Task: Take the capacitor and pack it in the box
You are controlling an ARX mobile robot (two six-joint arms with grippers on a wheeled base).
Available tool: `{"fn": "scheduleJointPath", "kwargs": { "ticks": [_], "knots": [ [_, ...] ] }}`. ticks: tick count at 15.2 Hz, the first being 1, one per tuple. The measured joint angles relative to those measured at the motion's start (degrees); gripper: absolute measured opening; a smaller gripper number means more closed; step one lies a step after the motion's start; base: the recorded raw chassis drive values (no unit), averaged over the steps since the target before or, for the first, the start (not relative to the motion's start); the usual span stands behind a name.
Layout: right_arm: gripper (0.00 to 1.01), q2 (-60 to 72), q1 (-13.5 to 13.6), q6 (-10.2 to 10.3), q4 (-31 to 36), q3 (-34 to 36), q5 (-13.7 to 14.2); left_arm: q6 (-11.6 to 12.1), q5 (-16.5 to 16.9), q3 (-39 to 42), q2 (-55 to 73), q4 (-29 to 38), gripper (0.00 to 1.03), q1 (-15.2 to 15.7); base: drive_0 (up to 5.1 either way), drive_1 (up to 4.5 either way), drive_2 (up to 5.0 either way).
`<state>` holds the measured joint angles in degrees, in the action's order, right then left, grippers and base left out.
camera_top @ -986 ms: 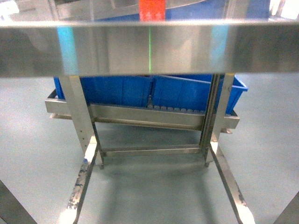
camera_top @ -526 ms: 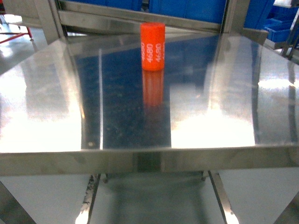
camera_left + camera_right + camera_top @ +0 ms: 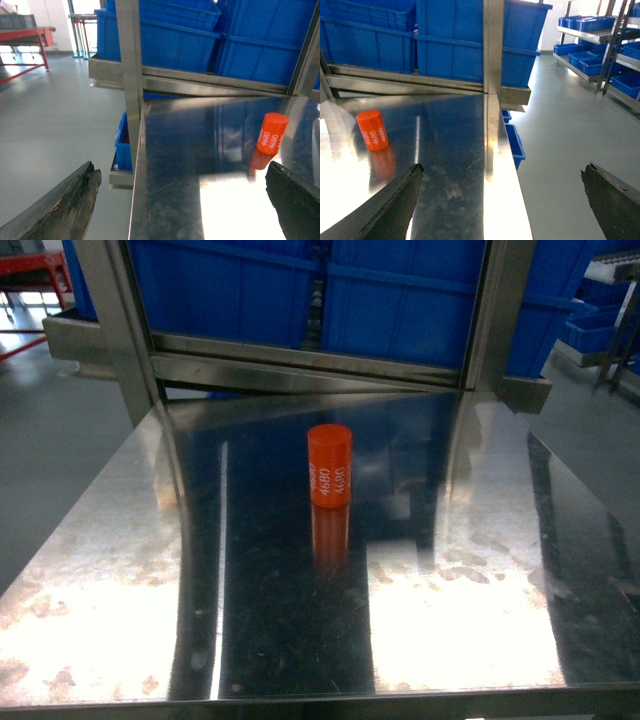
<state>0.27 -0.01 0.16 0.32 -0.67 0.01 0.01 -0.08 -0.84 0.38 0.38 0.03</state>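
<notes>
- The capacitor [image 3: 329, 466] is a small orange can with white numbers "4680" printed on its side.
- It stands upright on the shiny steel surface [image 3: 470, 590], with its long axis going straight up and down and its flat round top facing up.
- The numbers run along its length, so they read sideways.
- The capacitor sits about in the middle of the surface from left to right, a bit nearer the back edge than the front edge.
- Nothing touches the capacitor, and its orange reflection shows in the steel just in front of it.
- Behind the capacitor, past the back edge of the surface, a steel rack [image 3: 300, 365] holds big blue plastic bins [image 3: 400, 300].
- In the left wrist view the capacitor [image 3: 272, 133] is far over to the right, and it looks tilted only because that camera is tilted.
- The left end effector [image 3: 185, 210] is wide open; its two dark fingers [image 3: 65, 207] sit in the bottom corners of that view, well apart from the capacitor.
- In the right wrist view the capacitor [image 3: 372, 130] is over on the left.
- The right end effector [image 3: 505, 205] is wide open too, with its dark fingers [image 3: 390, 207] far apart and holding nothing.
- More blue bins [image 3: 580, 22] sit on shelves far off to the right of the capacitor in the right wrist view.
</notes>
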Motion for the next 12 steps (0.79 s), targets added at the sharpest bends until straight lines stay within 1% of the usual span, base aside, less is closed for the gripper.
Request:
{"fn": "scheduleJointPath", "kwargs": {
  "ticks": [2, 12],
  "knots": [
    [0.98, 0.0, 0.0, -0.02, -0.61, 0.0, -0.02, 0.02, 0.0, 0.13, 0.0, -0.85, 0.98, 0.0, 0.0, 0.0, 0.0],
    [0.98, 0.0, 0.0, -0.02, -0.61, 0.0, 0.0, 0.0, 0.07, 0.13, 0.0, -0.59, 0.98, 0.0, 0.0, 0.0, 0.0]
  ]
}}
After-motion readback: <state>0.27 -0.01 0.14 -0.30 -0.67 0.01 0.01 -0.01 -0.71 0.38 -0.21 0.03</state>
